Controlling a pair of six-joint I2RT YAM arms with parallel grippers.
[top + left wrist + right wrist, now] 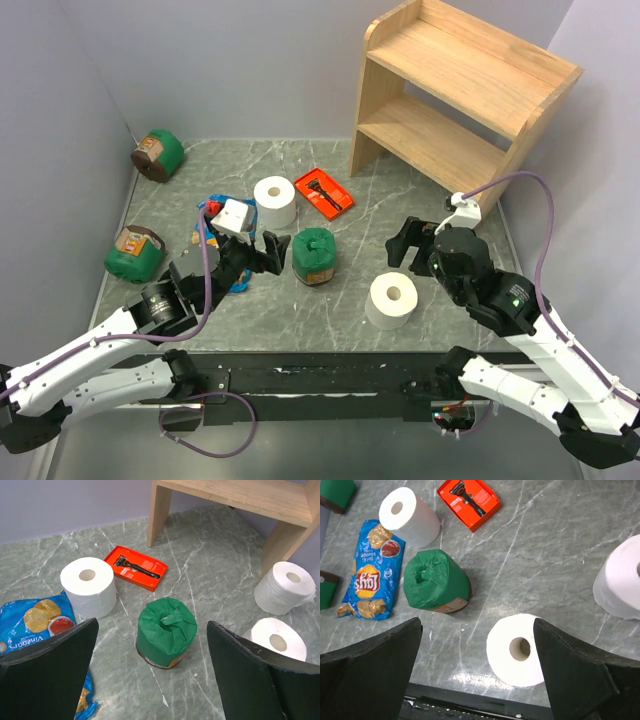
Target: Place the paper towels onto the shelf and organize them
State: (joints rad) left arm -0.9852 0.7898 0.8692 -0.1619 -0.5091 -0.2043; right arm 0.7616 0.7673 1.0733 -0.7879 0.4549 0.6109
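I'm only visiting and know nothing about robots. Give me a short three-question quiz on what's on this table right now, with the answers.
1. How many white paper rolls are on the table?
2. True or false: the left hand and the right hand are both open and hold nothing.
3. What lies in the red tray? A) a razor B) a spoon C) a pen

Key: 1) three; 2) true; 3) A
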